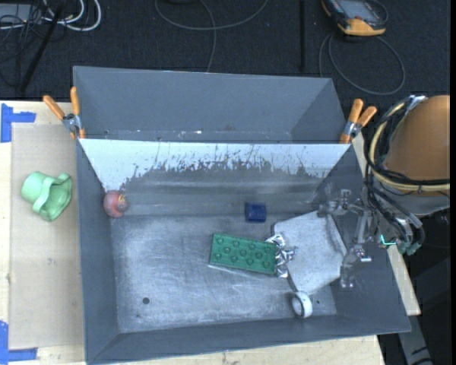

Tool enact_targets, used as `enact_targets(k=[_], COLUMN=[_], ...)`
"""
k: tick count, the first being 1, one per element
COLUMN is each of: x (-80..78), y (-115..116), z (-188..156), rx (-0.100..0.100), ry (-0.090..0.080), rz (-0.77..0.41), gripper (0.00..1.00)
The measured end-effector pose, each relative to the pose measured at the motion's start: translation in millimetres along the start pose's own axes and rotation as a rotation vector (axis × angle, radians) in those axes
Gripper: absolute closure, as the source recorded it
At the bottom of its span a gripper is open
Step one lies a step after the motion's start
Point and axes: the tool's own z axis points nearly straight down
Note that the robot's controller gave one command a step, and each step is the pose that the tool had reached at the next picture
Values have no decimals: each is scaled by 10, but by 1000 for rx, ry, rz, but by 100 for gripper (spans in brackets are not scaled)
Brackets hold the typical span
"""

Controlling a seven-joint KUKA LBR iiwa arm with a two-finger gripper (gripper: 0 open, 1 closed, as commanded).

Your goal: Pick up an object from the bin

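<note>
My gripper (pixel 343 240) hangs over the bin's right side, open, with nothing between its fingers. Its fingers stand above the right edge of a pale grey flat sheet (pixel 313 251) lying on the bin floor. At the sheet's left edge lies a small shiny metal piece (pixel 283 254). It touches the right end of a green studded building plate (pixel 242 254). A small white ring (pixel 301 304) rests just below the sheet, near the bin's front wall.
A small blue block (pixel 255 212) sits near the back slope at mid bin. A pink-red ball (pixel 115 203) rests in the back left corner. The arm with its orange cover and cables stands over the bin's right rim.
</note>
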Motion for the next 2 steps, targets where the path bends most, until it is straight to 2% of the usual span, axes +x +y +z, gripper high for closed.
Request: enact_targets(k=[1,2], x=[-203,-398], y=[593,596], z=[1039,1487], rx=[-2,3], ry=[-1,-13], rz=[38,-196], gripper=[0,0])
